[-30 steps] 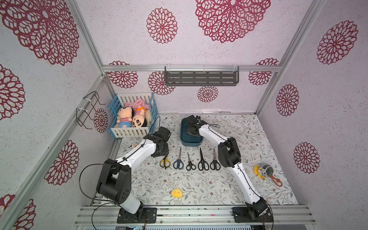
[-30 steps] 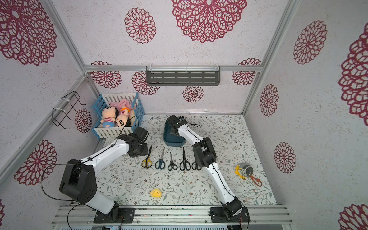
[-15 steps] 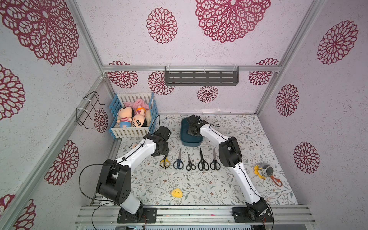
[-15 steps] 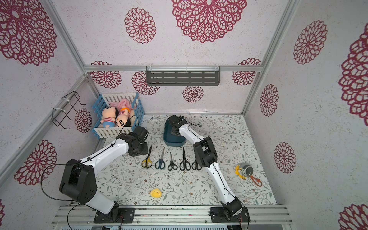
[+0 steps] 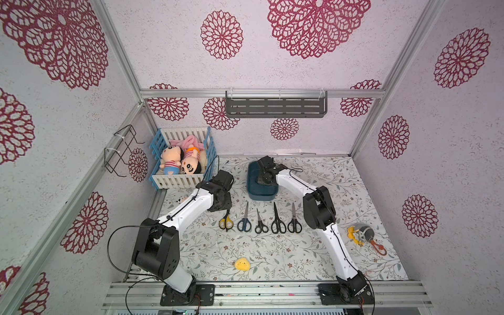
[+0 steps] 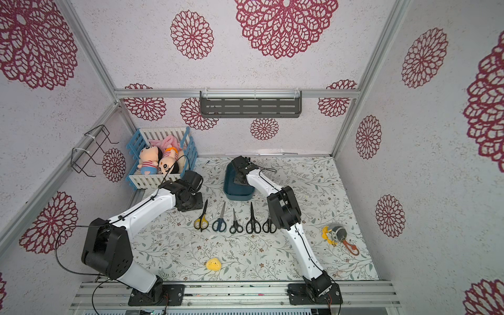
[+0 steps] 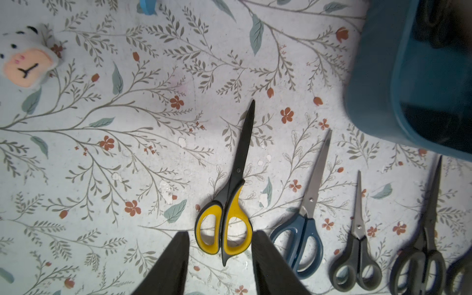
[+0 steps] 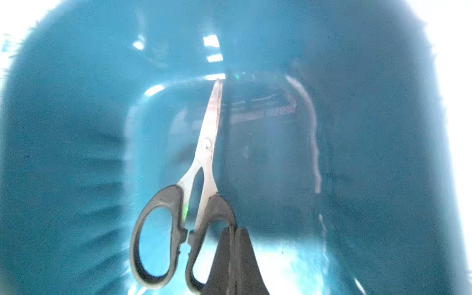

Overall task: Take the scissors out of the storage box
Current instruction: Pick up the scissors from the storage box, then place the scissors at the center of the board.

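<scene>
The dark teal storage box (image 5: 260,192) stands at the back middle of the table, seen in both top views (image 6: 236,193). My right gripper (image 8: 233,231) reaches down into it and is shut on one black handle loop of a pair of scissors (image 8: 207,153) with bare metal blades. Its fingers are hidden by the wrist in both top views. Several more scissors lie in a row in front of the box, from the yellow-and-black pair (image 5: 225,221) to a black pair (image 5: 294,223). My left gripper (image 7: 220,233) hangs open over the yellow handles (image 7: 237,229), touching nothing.
A blue-and-white slatted crate (image 5: 180,178) with plush dolls stands at the back left. A small white plush toy (image 7: 25,63) lies near the left arm. A yellow plush chick (image 5: 242,265) sits near the front edge. A grey and orange toy (image 5: 364,234) lies at the right.
My right gripper has closed on the scissors' handle loop inside the box. Neither arm has visibly moved, and the left gripper stays open.
</scene>
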